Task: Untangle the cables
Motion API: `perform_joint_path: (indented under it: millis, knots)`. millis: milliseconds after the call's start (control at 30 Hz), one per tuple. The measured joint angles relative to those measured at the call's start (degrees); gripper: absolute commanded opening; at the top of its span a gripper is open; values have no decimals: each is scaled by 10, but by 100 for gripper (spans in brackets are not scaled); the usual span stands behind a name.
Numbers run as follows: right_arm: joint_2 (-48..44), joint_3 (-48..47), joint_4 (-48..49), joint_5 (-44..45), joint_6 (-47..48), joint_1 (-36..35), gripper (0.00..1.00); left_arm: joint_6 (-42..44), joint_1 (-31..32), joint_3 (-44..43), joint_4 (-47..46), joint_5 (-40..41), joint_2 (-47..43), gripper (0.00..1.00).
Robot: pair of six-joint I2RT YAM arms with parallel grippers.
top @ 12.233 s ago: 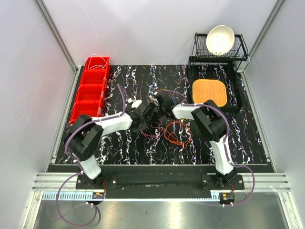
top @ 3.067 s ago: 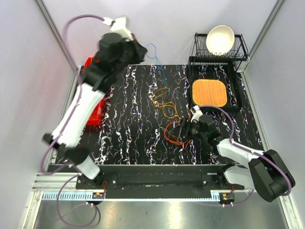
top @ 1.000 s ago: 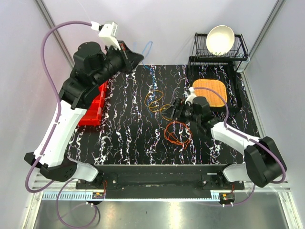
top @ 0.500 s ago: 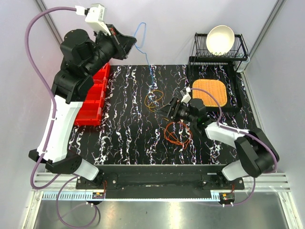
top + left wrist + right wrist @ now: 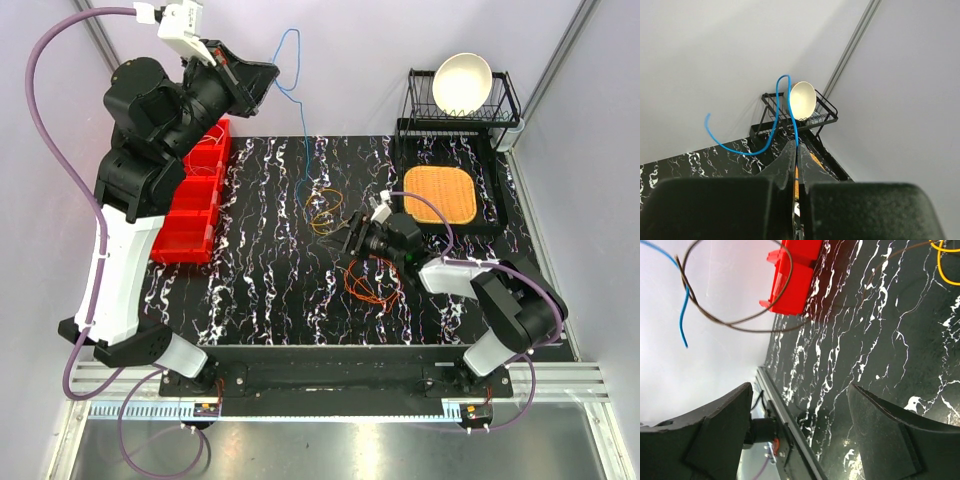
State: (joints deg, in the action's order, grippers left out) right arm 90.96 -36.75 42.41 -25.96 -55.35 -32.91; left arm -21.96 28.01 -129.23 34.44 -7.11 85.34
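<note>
My left gripper (image 5: 268, 78) is raised high at the back left, shut on a blue cable (image 5: 302, 120). That cable arcs above it and hangs down to the tangle of yellow and orange cables (image 5: 326, 213) on the black marbled table. The left wrist view shows the blue cable (image 5: 771, 139) pinched at the tips of the left gripper (image 5: 796, 145). My right gripper (image 5: 351, 232) lies low and open just right of that tangle, nothing between its fingers (image 5: 715, 425). An orange and red coil (image 5: 372, 281) lies in front of it. A brown cable (image 5: 740, 326) loops across the right wrist view.
Red bins (image 5: 190, 195) line the table's left edge. A woven orange mat (image 5: 440, 194) lies at the back right, and behind it is a black dish rack (image 5: 505, 105) holding a white bowl (image 5: 462, 82). White walls close in the back and both sides.
The left arm has climbed higher, drawing the blue cable up out of the tangle. The right gripper has slid left along the table toward the yellow loops.
</note>
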Motion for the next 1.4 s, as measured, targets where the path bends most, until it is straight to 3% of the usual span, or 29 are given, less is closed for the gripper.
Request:
perform_joint_path:
  millis: [467, 600, 733, 1333, 1400]
  knots:
    - [38, -65, -15, 60, 126, -66, 78, -11, -1, -2, -10, 0, 7, 0]
    - [69, -101, -25, 103, 171, -73, 69, -16, -2, -4, -12, 1, 12, 0]
    - [104, -136, -34, 139, 201, -72, 48, -20, -3, -6, -13, 1, 15, 0]
    - [116, -170, -77, 204, 250, -83, 56, -21, -7, -9, -16, 0, 24, 0]
    - [116, -170, -77, 210, 252, -88, 61, -21, -7, -9, -16, 0, 24, 0]
